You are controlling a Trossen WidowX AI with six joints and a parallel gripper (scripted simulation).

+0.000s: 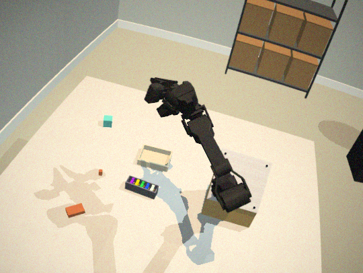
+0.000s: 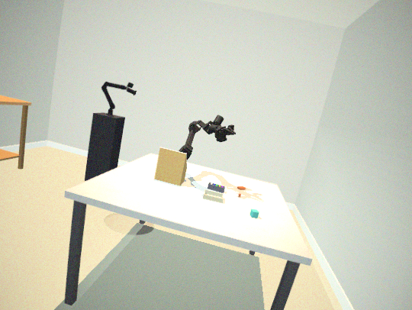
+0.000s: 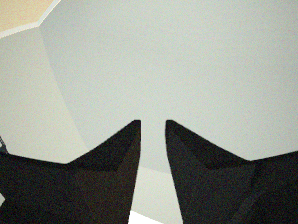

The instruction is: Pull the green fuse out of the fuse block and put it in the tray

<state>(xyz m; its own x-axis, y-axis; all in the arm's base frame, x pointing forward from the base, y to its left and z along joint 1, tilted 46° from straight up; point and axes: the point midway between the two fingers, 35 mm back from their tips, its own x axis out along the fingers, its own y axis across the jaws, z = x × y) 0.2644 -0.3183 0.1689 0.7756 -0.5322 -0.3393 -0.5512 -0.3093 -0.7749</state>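
Note:
The dark fuse block (image 1: 141, 190) (image 2: 215, 187) stands on the table with a row of coloured fuses in it. The green fuse (image 1: 142, 183) sits upright in the middle of that row. The shallow beige tray (image 1: 153, 164) (image 2: 214, 197) lies right behind the block and holds nothing. My gripper (image 1: 148, 91) (image 2: 231, 132) (image 3: 153, 127) is raised high above the table, well away from the block and the tray, and points out at the wall. Its fingers stand a little apart with nothing between them.
A teal cube (image 1: 107, 120) (image 2: 254, 213), a small orange cube (image 1: 100, 172) and a flat orange block (image 1: 74, 210) (image 2: 241, 188) lie on the table. A tan box (image 2: 171, 166) stands at the arm's base. A black pedestal (image 2: 104, 145) with another arm and a shelf of boxes (image 1: 286, 40) stand off the table.

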